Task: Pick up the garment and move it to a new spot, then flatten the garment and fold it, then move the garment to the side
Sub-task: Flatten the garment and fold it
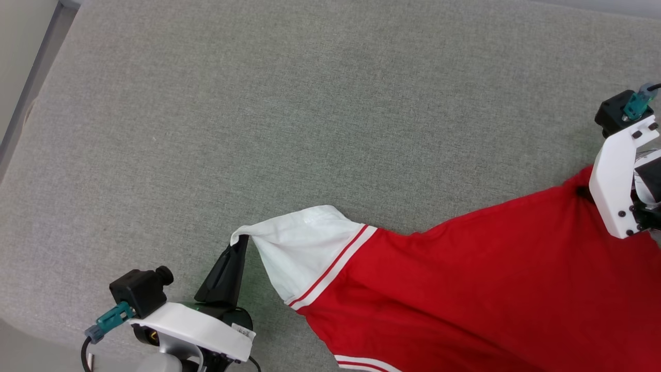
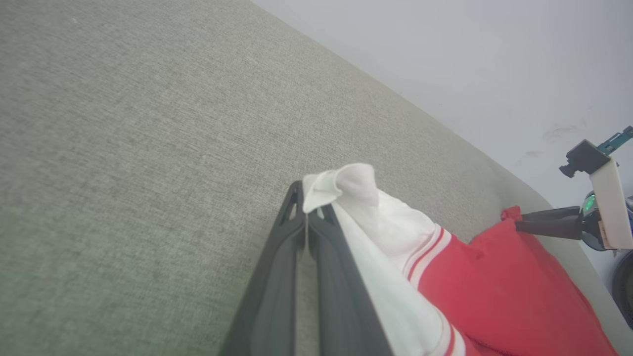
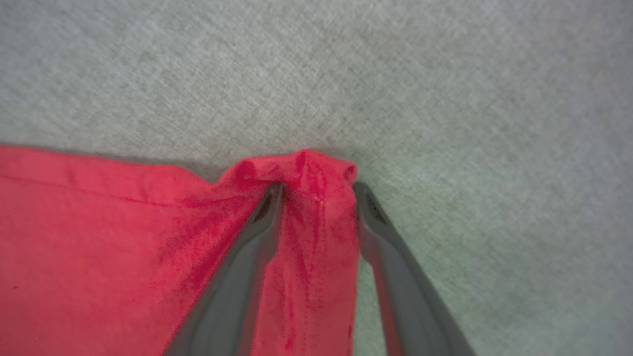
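Note:
The garment (image 1: 465, 268) is a red jersey with a white sleeve and red-white striped trim, stretched across the grey fabric surface (image 1: 310, 103) at the lower right. My left gripper (image 1: 240, 243) is shut on the tip of the white sleeve (image 2: 346, 185), which bunches over the fingertips. My right gripper (image 3: 316, 190) stands open, its two fingers straddling a puckered red corner of the garment (image 3: 99, 247). In the head view that corner lies under the white wrist bracket (image 1: 614, 181). The left wrist view shows the right gripper (image 2: 517, 225) at the red corner (image 2: 509, 215).
The grey surface's left edge (image 1: 31, 93) runs along a pale strip at the far left. Its near edge curves at the lower left. A pale wall (image 2: 470, 59) stands beyond the surface's far edge. Bare grey surface stretches behind the garment.

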Motion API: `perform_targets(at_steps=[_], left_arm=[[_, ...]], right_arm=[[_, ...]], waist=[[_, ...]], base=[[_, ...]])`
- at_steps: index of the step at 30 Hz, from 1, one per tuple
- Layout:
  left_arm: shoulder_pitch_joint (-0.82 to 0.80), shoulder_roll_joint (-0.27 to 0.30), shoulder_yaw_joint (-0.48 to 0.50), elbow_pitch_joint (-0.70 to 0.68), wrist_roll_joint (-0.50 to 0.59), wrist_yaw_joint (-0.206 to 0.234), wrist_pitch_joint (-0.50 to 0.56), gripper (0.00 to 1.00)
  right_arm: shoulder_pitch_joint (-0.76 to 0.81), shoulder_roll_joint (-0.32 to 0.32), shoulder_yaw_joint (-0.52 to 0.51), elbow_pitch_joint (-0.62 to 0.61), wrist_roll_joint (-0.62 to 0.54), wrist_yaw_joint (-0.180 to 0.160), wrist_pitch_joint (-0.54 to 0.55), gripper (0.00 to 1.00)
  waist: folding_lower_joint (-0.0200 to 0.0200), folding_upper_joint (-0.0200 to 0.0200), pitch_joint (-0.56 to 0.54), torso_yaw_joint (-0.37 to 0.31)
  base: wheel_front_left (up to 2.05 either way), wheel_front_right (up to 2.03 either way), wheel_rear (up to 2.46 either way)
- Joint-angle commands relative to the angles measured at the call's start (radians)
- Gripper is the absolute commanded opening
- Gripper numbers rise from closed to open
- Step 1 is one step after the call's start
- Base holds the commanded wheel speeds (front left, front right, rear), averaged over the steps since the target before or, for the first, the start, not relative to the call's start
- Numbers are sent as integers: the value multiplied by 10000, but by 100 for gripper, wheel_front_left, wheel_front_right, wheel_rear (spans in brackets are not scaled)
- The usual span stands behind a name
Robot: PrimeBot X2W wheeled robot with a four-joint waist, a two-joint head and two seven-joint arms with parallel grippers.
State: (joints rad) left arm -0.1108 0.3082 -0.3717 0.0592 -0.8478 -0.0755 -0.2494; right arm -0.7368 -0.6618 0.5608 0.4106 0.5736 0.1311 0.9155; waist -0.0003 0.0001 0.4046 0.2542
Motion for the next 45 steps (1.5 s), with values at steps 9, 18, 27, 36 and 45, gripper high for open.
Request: perform_targets(at_steps=[9,18,27,36,45], left_arm=[[191,143,133,244,31,22,-62,0],[192,742,383,-364,212,295,198,0],[-966,1515,820,-1587,516,655,793,0],[-3362,2013,1171,-2205,850,834,1533,0],[-7525,2079,1163,-1599,1105,485,2398,0]], right_arm=[[-75,326,195,788,821,-13,-1903,0],[250,211,-200,124,1472,-11,-3935,0],[828,290,-1354,-1098,1407,-11,-4951,0],[639,764,-2874,-2498,760,-10,-4975,0],[-1285,1704,-4414,-3708,-333,-10,-4299,0]], waist=[[3,-1,-867,-354],[3,-1,-2130,-785],[3,-1,-3043,-1240],[3,-1,-3222,-1604],[3,-1,-1718,-1770]], base=[[0,0,0],[0,0,0],[0,0,0],[0,0,0],[0,0,0]])
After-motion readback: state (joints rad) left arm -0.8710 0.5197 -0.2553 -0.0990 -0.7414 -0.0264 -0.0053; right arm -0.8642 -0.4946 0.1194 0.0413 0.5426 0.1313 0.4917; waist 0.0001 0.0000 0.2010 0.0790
